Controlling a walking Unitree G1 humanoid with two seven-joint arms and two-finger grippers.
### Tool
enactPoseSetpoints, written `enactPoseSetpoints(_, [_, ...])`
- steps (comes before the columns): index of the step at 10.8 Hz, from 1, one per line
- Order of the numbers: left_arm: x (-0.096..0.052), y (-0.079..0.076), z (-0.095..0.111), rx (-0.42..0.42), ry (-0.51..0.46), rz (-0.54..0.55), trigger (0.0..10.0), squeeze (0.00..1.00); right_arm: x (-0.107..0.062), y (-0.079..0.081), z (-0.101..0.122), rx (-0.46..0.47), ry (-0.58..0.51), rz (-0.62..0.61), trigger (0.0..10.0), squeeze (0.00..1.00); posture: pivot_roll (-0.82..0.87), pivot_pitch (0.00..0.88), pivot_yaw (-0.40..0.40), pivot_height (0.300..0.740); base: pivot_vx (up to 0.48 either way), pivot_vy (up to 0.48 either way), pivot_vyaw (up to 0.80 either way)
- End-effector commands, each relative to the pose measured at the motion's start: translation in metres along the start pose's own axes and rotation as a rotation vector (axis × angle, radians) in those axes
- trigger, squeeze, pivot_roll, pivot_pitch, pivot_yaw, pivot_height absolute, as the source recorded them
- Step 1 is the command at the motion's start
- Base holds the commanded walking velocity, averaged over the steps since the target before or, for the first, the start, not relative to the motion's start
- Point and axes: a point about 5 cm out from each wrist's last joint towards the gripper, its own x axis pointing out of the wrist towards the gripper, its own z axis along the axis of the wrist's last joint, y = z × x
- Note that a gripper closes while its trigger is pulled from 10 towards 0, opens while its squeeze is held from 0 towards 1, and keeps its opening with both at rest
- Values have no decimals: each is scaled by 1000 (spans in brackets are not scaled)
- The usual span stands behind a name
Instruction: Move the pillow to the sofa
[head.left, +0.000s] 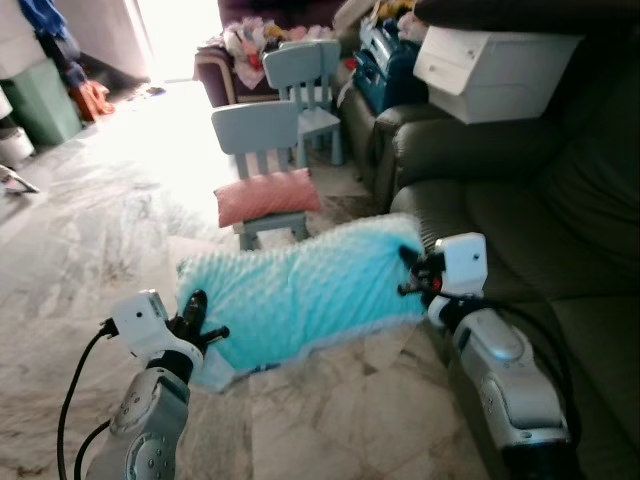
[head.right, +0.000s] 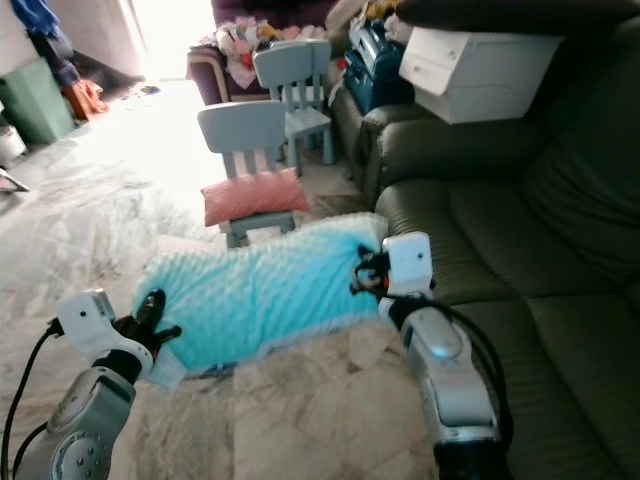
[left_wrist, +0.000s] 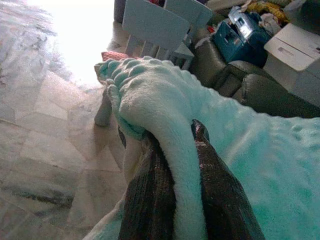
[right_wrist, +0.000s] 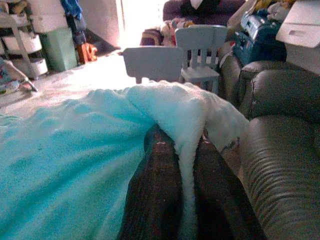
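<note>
A fluffy turquoise pillow (head.left: 300, 290) hangs stretched between my two grippers above the marble floor, just left of the dark sofa (head.left: 520, 220). My left gripper (head.left: 198, 328) is shut on the pillow's near-left corner, with the fabric pinched between its black fingers (left_wrist: 150, 195). At the pillow's right corner, beside the sofa's seat edge, my right gripper (head.left: 412, 272) is shut too, its fingers (right_wrist: 160, 190) squeezing a white-backed fold.
A small blue chair (head.left: 262, 150) carrying a pink cushion (head.left: 266, 196) stands just behind the pillow, with a second blue chair (head.left: 312, 80) farther back. A white drawer box (head.left: 490, 62) and a blue case (head.left: 385, 62) lie on the sofa's far end.
</note>
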Motion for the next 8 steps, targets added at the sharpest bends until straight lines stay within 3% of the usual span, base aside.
enactPoseSetpoints(1, [2,1,7,15,-26,-4,10000,0,4,-1,16,-9,-63,-3,10000,0,-236,0,70,740,0,0,0])
enactPoseSetpoints(2, [4,0,9,28,-30,-8,10000,0,6,-2,16,-8,-62,-6,10000,0,-235,0,69,740,0,0,0])
enactPoseSetpoints(8, [5,-1,13,57,-63,3,10000,0,14,-11,21,-34,-60,-33,10000,0,-233,0,63,740,0,0,-800])
